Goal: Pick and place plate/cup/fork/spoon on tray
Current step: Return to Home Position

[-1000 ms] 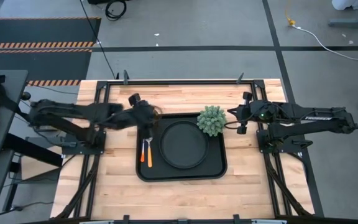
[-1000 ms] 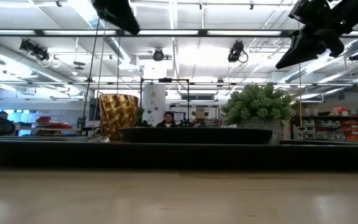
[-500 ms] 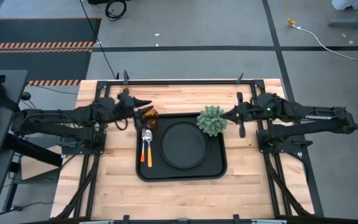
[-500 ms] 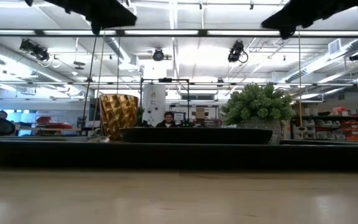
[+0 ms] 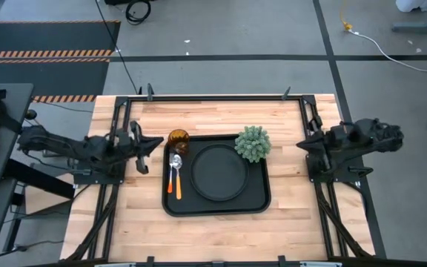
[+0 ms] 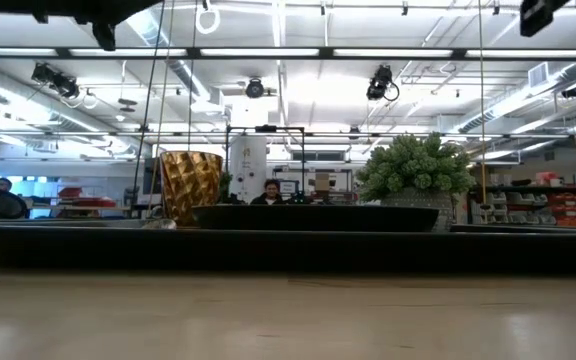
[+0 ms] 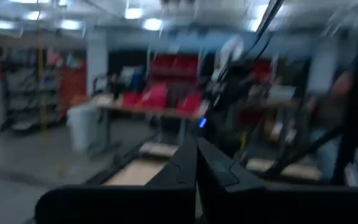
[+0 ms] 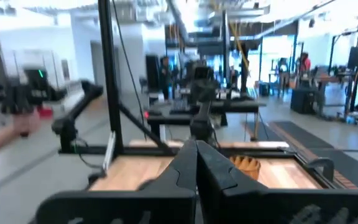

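Note:
The black tray lies mid-table. On it rest the round black plate, the amber cup upright in the far left corner, and the spoon and the fork side by side left of the plate. The low view shows the cup and the plate standing on the tray. My left gripper is shut and level, just left of the tray. My right gripper is shut, right of the tray. Both wrist views show closed, bare fingertips.
A small green potted plant stands at the tray's far right corner, also seen in the low view. Bare wood lies near the table's front edge and on both sides of the tray. A black frame borders the table.
My left gripper has pulled back from above the cup toward the table's left edge, risen, tipped up to level and shut. My right gripper has drawn back from beside the plant toward the right edge and tipped to level. The cup stands unmoved on the tray.

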Action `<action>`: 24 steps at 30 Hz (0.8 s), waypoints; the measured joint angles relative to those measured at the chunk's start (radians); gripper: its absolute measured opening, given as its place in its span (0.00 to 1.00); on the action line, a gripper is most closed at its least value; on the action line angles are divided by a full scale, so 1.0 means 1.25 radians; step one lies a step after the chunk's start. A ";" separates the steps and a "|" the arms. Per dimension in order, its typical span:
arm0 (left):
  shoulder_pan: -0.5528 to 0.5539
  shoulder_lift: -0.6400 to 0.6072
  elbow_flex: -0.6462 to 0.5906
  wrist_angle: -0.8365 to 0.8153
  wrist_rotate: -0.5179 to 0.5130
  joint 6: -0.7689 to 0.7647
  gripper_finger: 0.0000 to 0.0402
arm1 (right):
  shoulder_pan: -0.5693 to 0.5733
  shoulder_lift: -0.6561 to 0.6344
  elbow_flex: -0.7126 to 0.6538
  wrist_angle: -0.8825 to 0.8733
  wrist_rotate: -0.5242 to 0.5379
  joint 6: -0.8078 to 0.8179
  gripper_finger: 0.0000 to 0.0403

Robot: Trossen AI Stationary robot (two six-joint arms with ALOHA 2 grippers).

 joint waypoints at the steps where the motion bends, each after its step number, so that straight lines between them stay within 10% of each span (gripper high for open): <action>1: 0.001 0.001 -0.028 0.068 0.018 0.011 0.01 | 0.001 -0.021 -0.009 0.001 0.000 0.008 0.01; 11: 0.202 0.009 -0.065 0.095 0.269 -0.114 0.00 | -0.070 0.048 -0.093 0.156 0.041 -0.015 0.01; 18: 0.288 0.007 -0.081 0.079 0.300 -0.081 0.00 | -0.196 0.146 -0.083 0.133 -0.042 0.024 0.01; 24: 0.273 -0.045 -0.181 0.096 0.278 -0.089 0.00 | -0.217 -0.013 -0.097 0.058 -0.036 0.008 0.01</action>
